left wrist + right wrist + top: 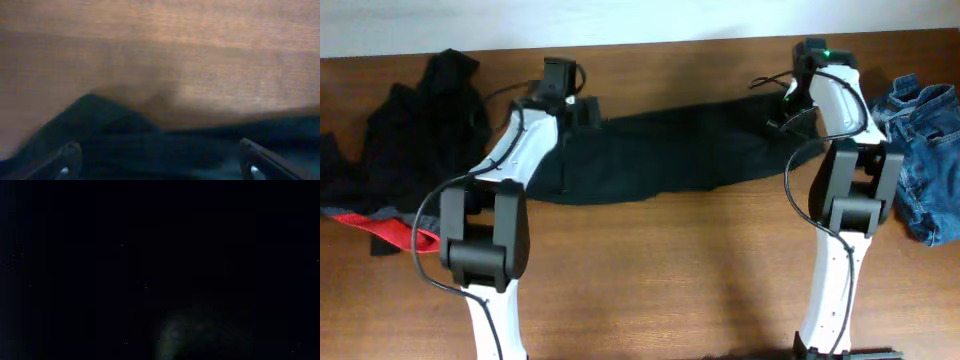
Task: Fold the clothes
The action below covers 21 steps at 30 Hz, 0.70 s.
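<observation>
Long black trousers lie stretched across the wooden table between my two arms. My left gripper hovers at their left end. In the left wrist view it stands open, its fingers wide apart, with black cloth lying under and between them. My right gripper sits at the trousers' right end, where the cloth rises up to it. The right wrist view is almost wholly dark, filled by black fabric, and the fingers themselves do not show there.
A heap of black garments with a red-and-grey edge lies at the far left. Blue denim jeans are bunched at the far right. The table's back edge runs just behind both grippers.
</observation>
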Each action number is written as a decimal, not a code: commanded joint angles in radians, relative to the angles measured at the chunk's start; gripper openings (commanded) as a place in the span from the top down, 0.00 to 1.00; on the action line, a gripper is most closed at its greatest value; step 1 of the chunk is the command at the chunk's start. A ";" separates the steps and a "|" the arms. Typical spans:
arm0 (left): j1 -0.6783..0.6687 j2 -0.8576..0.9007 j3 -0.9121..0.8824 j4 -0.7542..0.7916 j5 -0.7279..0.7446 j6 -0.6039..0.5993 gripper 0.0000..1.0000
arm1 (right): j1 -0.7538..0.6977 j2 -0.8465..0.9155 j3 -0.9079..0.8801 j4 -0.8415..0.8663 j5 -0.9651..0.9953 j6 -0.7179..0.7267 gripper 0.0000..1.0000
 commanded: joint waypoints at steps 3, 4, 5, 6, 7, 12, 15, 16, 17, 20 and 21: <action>0.053 -0.063 0.244 -0.208 -0.046 0.002 0.01 | -0.089 0.017 0.225 -0.136 0.078 -0.084 0.88; 0.052 -0.071 0.269 -0.233 -0.032 0.002 0.01 | -0.089 0.017 0.267 -0.164 0.050 -0.102 0.75; 0.051 -0.079 0.292 -0.266 -0.003 0.002 0.01 | -0.089 0.017 0.316 -0.194 0.010 -0.124 0.59; 0.050 -0.089 0.309 -0.301 0.036 0.002 0.01 | -0.089 0.017 0.372 -0.227 -0.042 -0.148 0.38; 0.048 -0.094 0.311 -0.323 0.069 0.002 0.01 | -0.089 0.017 0.411 -0.248 -0.086 -0.173 0.25; 0.019 -0.092 0.287 -0.457 0.198 0.002 0.01 | -0.097 0.017 0.554 -0.369 -0.111 -0.233 0.08; -0.020 -0.092 0.252 -0.475 0.197 0.029 0.05 | -0.123 0.018 0.553 -0.414 -0.058 -0.233 0.06; -0.038 -0.092 0.229 -0.474 0.193 0.029 0.08 | -0.133 0.018 0.552 -0.422 -0.043 -0.233 0.06; -0.051 -0.092 0.209 -0.472 0.193 0.028 0.10 | -0.153 0.018 0.552 -0.435 -0.030 -0.237 0.05; -0.085 -0.091 0.132 -0.452 0.193 0.028 0.11 | -0.206 0.018 0.549 -0.447 -0.026 -0.263 0.04; -0.090 -0.091 0.115 -0.447 0.193 0.028 0.11 | -0.220 0.018 0.548 -0.447 -0.029 -0.267 0.04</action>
